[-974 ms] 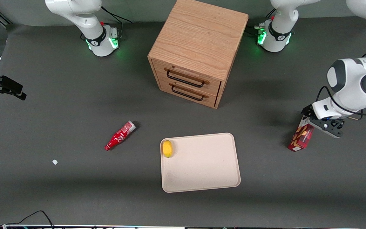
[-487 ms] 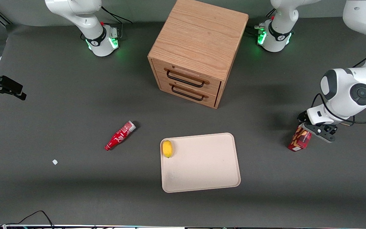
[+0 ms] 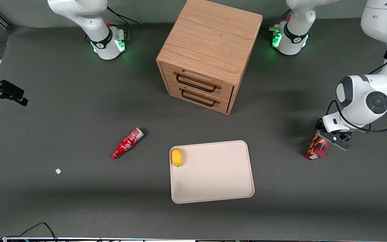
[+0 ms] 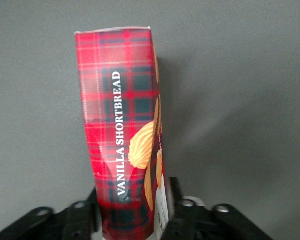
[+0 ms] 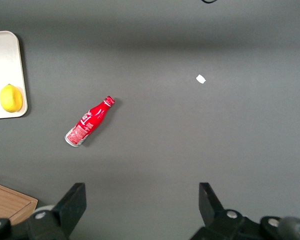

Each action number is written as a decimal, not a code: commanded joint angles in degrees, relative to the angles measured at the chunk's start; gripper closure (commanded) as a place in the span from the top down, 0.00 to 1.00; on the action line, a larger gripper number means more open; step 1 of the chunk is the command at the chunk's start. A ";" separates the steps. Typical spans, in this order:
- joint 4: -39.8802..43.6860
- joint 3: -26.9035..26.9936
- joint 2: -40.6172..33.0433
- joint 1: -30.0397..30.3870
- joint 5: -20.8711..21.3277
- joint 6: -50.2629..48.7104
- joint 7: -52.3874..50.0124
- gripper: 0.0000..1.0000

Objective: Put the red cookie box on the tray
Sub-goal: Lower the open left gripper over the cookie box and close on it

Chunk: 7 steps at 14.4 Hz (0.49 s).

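So the claw (image 3: 328, 138) is down at the working arm's end of the counter (image 3: 79, 101), and its two fingers (image 4: 182, 212) sit on either side of the red cookie box (image 3: 316, 148), touching its sides, so it's clamped on it. The box stands tilted on the counter; the tartan side reads "VANILLA SHORTBREAD". It's well apart from the tray (image 3: 213, 181), which only has a lemon (image 3: 177, 157) in one corner. A red soda bottle (image 3: 126, 143) lies toward the parked arm's end.
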 commanded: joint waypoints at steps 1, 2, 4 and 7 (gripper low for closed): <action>-0.43 0.58 0.12 -0.69 0.26 0.85 0.09 0.13; -0.35 0.58 0.12 -0.69 0.26 0.58 0.09 0.00; 0.18 0.58 -0.05 -0.69 0.17 -0.30 -0.17 0.00; 0.88 0.58 -1.98 -0.60 -0.27 -1.17 -1.05 0.00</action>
